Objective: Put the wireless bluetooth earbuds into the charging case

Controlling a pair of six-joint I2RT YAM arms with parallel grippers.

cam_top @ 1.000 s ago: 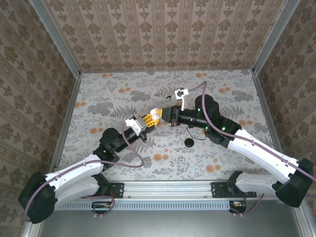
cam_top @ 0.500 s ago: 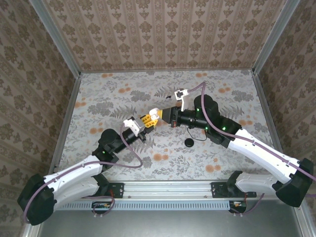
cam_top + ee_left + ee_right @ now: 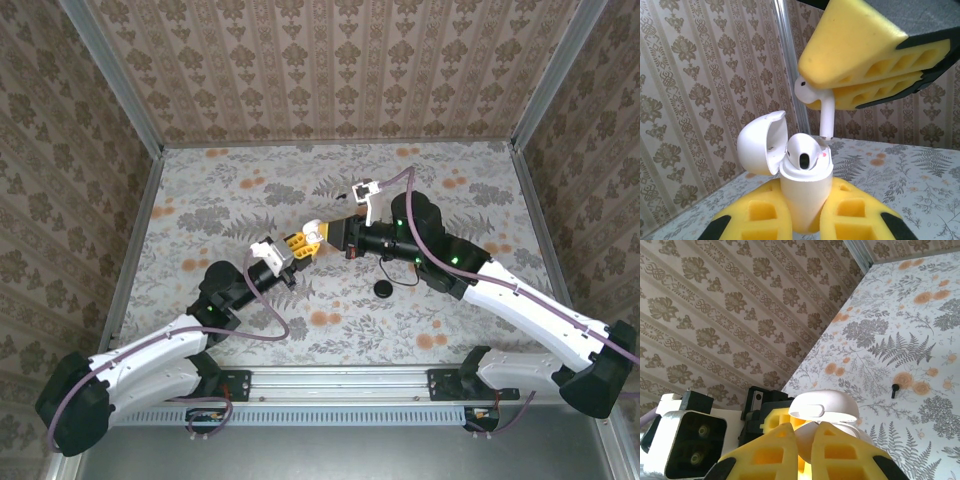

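Above the middle of the floral counter (image 3: 250,190), the left jaws are clamped on the upright white charging case (image 3: 805,185), its lid (image 3: 757,145) swung back and one white earbud (image 3: 802,152) seated inside. The right jaws pinch a second earbud (image 3: 826,112), its stem pointing down, just above the case's rim.
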